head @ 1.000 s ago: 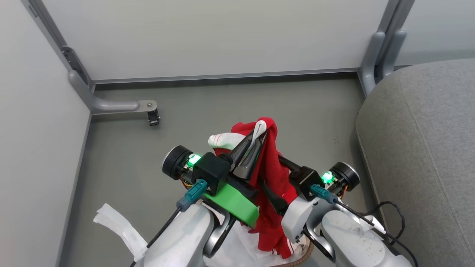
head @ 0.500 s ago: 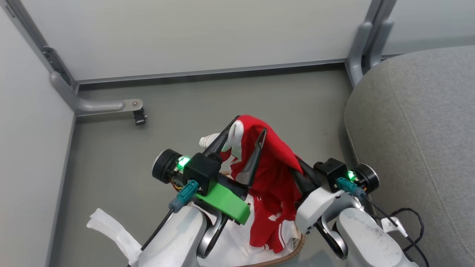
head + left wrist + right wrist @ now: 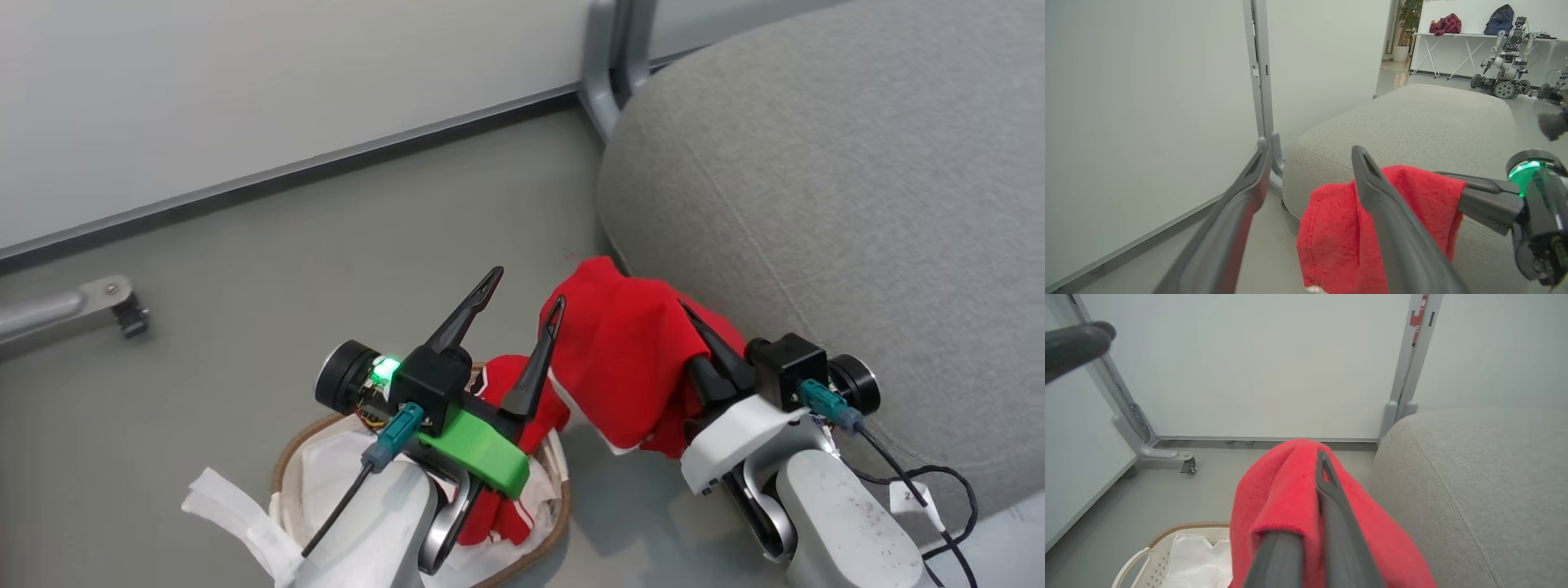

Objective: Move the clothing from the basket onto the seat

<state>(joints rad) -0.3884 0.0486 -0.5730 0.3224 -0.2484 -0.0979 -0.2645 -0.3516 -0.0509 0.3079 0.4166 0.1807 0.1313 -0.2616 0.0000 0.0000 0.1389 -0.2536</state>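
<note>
Clamped together with no gap, the right fingers [image 3: 690,314] pinch a red garment [image 3: 620,351] near its top fold; the cloth drapes over one dark finger and hangs free, its white-trimmed lower edge clear of the grey floor [image 3: 286,269]; from the right wrist, the same red cloth [image 3: 1274,506] hides that finger's tip. The garment hangs just beside the rounded edge of the grey seat [image 3: 816,204], between seat and basket [image 3: 282,457]; whether it touches the upholstery cannot be told. To its left, the left fingers [image 3: 551,322] stand spread wide and hold nothing, raised above the basket, the nearer finger just beside the hanging cloth. Below them a second red garment [image 3: 490,518] with white stripes lies in the basket on the white liner [image 3: 326,465], which stays inside the brown rim. Pale partition panels [image 3: 245,82] on grey metal legs stand behind.
</note>
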